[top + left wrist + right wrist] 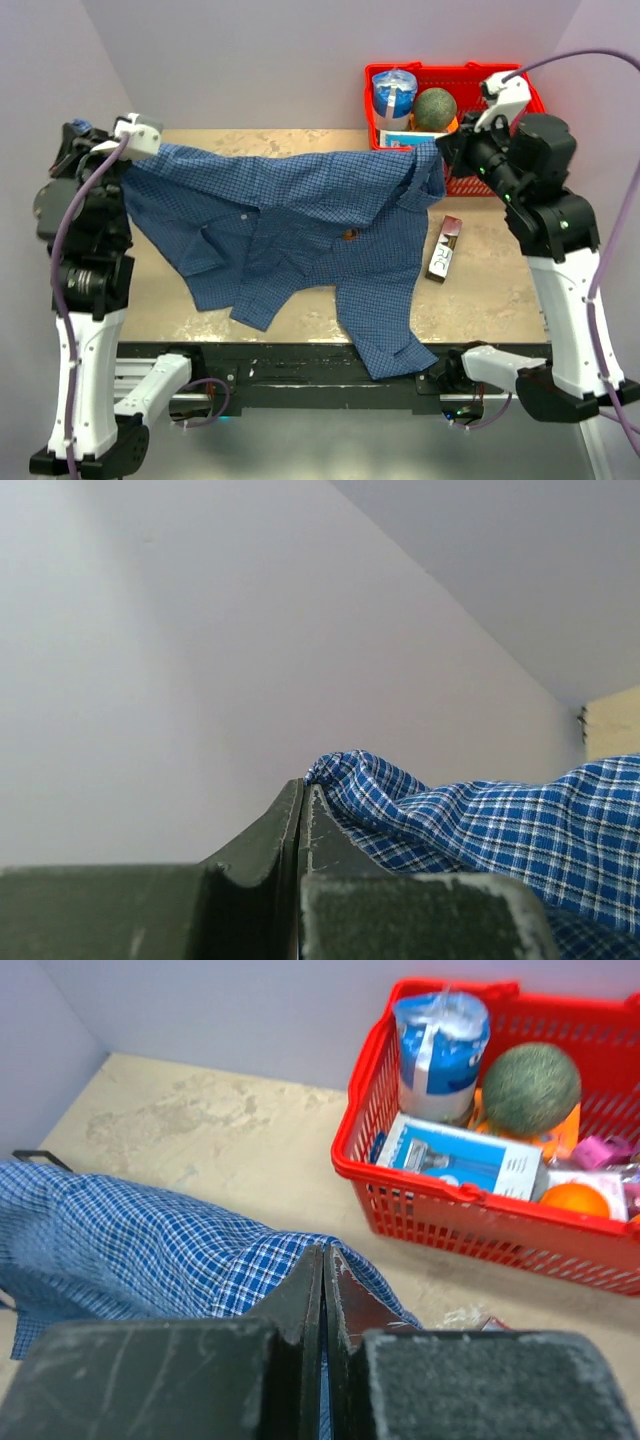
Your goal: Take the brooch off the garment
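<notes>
**Held taut at both ends, target just right of centre**

At the upper left of the overhead frame, left gripper pressed together on a fold of the garment, checked cloth bunched right at the fingertips in the wrist view. At the upper right, right gripper likewise closed tight on the cloth's edge, just in front of the red basket. Between the two, fabric stretched left to right across the table, one sleeve trailing over the near edge at lower centre.

On the garment's front, brooch: a tiny orange-brown dot a little right of centre in the overhead frame. Hidden from both wrist views. Too small to tell which way its pin runs.

Down and to the left from the right gripper; down and to the right from the left gripper, and farther off. Right arm judged the nearer. Probably calls for letting go on the right and reaching for the brooch, with the left side let go as well. Risk on release: slack cloth folding over the brooch. Also worth minding: small dark packet on the table just right of the garment, near the likely path.
</notes>
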